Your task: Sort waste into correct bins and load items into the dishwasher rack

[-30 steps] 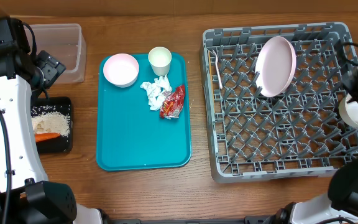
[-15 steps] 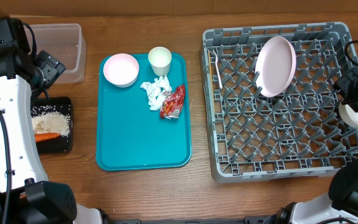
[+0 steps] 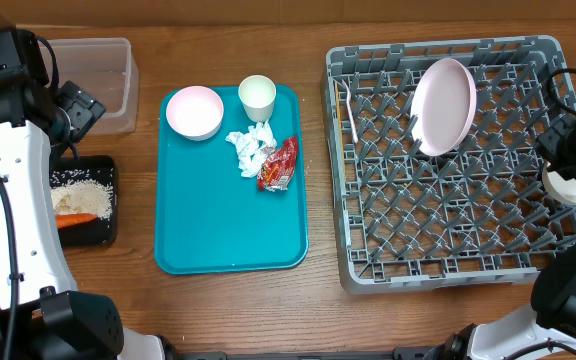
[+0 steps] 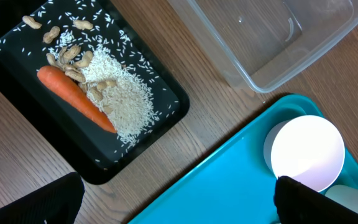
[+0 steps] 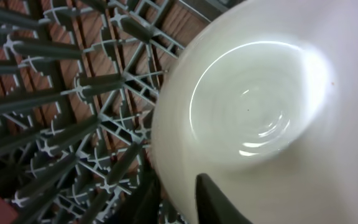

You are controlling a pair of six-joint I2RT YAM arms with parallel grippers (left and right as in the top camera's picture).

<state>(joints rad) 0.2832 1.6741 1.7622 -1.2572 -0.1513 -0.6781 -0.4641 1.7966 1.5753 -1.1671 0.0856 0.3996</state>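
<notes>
At the rack's [image 3: 448,230] right edge, the right gripper [image 3: 565,165] meets a tilted bowl [image 5: 260,112], one finger [image 5: 219,199] against it; whether the jaws clamp cannot be told. Pegs [image 5: 55,99] lie beside and below. The left gripper [image 4: 179,196], jaws wide, hovers far off.

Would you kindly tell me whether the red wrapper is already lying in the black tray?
No, the red wrapper lies on the teal tray, right beside the crumpled tissue.
</notes>
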